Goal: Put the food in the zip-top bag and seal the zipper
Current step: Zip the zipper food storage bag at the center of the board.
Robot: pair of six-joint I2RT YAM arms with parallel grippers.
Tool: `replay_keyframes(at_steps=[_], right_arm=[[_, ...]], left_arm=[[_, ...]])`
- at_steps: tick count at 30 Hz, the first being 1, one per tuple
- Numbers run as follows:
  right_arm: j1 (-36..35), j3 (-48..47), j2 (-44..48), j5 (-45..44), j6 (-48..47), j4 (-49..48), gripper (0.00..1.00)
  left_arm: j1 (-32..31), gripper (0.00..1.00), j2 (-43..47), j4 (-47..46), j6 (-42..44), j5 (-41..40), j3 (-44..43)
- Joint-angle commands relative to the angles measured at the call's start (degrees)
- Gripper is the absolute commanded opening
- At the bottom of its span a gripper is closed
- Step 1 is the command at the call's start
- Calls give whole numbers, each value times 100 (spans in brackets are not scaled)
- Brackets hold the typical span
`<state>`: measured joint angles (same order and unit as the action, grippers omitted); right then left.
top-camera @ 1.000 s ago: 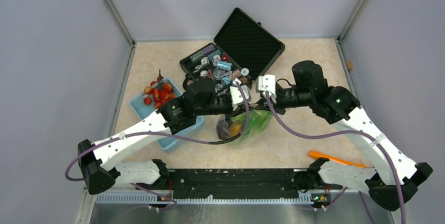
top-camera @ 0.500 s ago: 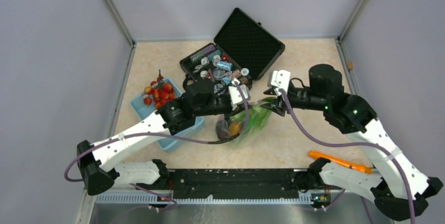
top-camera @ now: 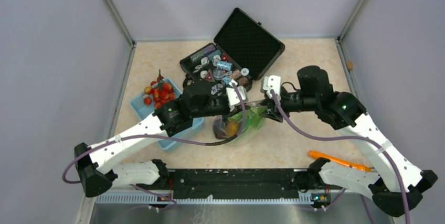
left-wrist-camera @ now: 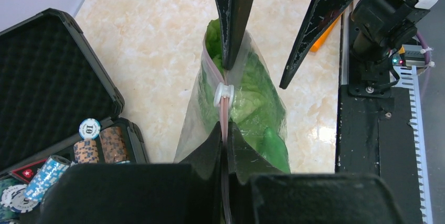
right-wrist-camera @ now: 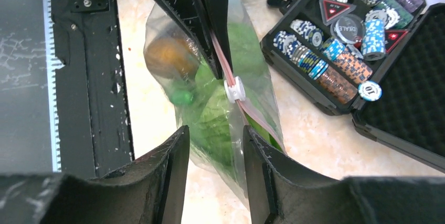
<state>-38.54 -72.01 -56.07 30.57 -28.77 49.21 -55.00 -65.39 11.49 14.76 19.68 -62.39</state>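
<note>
— Where's the zip-top bag (top-camera: 246, 123)?
— Above mid-tabletop (top-camera: 304, 66), between your arms, hanging with the zipper (left-wrist-camera: 224, 114) uppermost. A leafy green ball (right-wrist-camera: 220, 119) and an orange (right-wrist-camera: 168, 56) show inside.
— And my end effectors?
— Your left end effector (left-wrist-camera: 224, 129) is clamped tight on the zipper, just behind the white slider (left-wrist-camera: 223, 94). Your right end effector (right-wrist-camera: 213, 132) stands partly open, straddling the bag near the slider, gripping nothing. Cherry tomatoes (top-camera: 160, 93) lie in the blue basket (top-camera: 139, 106), close together

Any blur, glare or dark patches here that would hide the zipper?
Top external: evenly lit with soft shadows, but the zip-top bag is small and partly covered. Left wrist: the zipper and white slider are sharp; the left gripper is a dark, featureless mass at the bottom edge. Right wrist: slight sheen on the bag, zipper legible, poker chips crisp.
</note>
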Motion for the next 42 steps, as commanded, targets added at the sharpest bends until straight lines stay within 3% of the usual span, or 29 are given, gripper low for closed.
replay_keyframes(at_steps=[1, 9, 14, 24, 38, 41, 42], right_arm=[[23, 84, -10, 376, -117, 28, 39], [24, 292, -29, 410, 55, 51, 38], [36, 380, 56, -820, 121, -137, 45], [119, -90, 326, -1040, 6, -192, 48], [117, 336, -553, 836, -306, 230, 45], [119, 349, -692, 1282, -386, 386, 40], [119, 378, -715, 1463, -446, 436, 34]], left_arm=[[16, 0, 227, -586, 44, -107, -90], [16, 0, 382, -787, -52, -151, 62], [16, 0, 394, -745, -59, -53, 95], [20, 0, 393, -798, -66, 32, 68], [20, 0, 427, -1094, -134, -117, 137], [16, 0, 456, -1396, -225, -276, 235], [16, 0, 456, -1554, -277, -341, 281]])
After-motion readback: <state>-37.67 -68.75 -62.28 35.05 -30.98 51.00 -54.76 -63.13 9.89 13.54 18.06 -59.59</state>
